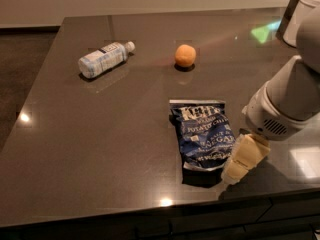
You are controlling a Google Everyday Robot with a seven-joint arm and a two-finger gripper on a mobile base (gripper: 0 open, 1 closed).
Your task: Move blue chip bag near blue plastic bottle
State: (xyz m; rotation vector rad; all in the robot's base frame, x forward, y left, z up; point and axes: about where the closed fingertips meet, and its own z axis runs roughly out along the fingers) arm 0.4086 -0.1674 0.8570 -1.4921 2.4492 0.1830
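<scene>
Rounded glossy white arm (292, 96), small vent grille (272, 127), blocky cream-yellow gripper (233, 172) at table (100, 134) front edge

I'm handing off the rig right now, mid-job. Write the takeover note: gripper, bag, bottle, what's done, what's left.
Gripper: low at the near right corner of the blue chip bag; contact unclear.
Bag: flat on the table, near the front edge.
Blue plastic bottle: on its side, far left, well apart from the bag. Orange behind the bag.
Done: gripper at the bag.
Left: grasp the bag and set it by the bottle.
</scene>
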